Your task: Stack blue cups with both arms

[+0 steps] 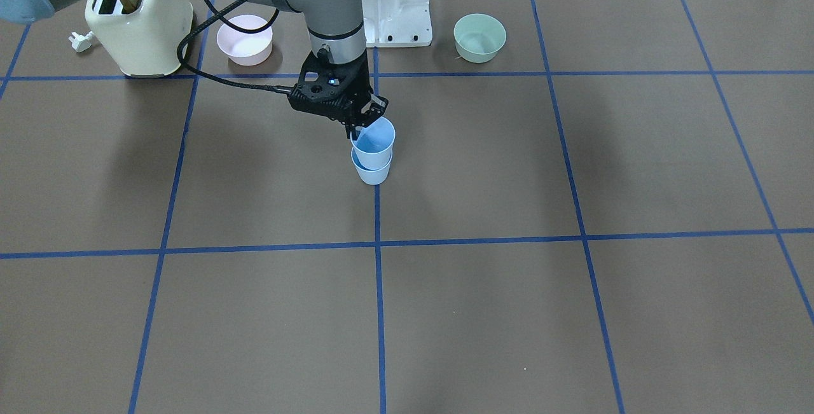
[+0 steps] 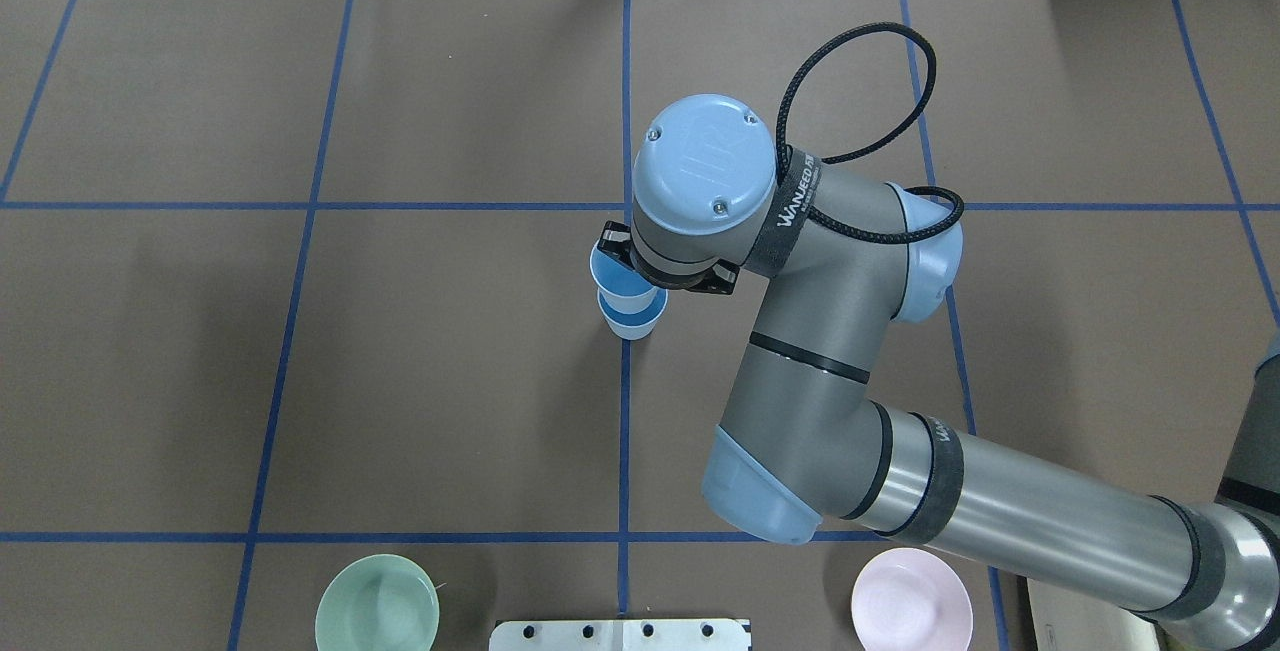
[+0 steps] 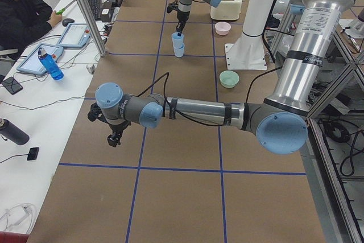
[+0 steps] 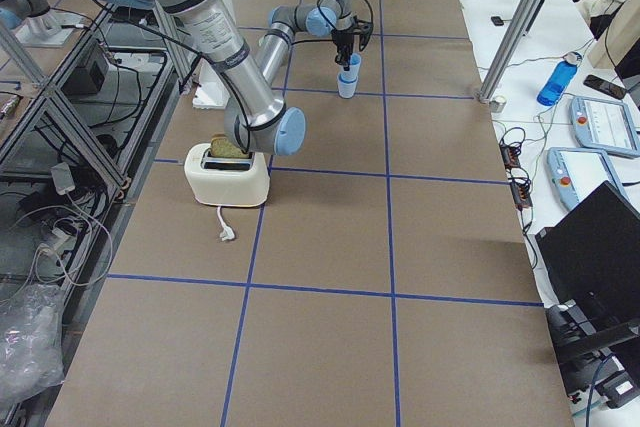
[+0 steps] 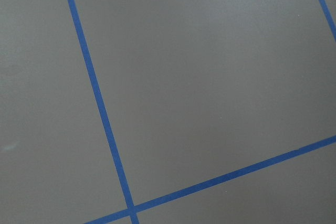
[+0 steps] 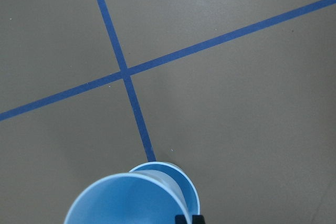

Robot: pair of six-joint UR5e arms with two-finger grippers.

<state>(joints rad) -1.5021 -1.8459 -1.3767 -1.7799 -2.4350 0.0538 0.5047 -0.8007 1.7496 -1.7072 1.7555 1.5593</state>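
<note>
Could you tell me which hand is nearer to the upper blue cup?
Right: the right hand grips the rim of the upper blue cup; the left hand hangs far off.

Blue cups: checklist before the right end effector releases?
1. Grip: right end effector pinches the upper cup by its rim: ok.
2. Nesting: upper cup sits inside the lower cup: ok.
3. Seating: upper cup fully down: no.
4. Base: lower cup upright on the table: ok.
5. Other arm: left end effector far from both cups: ok; open or shut: cannot tell.
6. Surroundings: pink bowl and mint bowl apart from the cups: ok.
</note>
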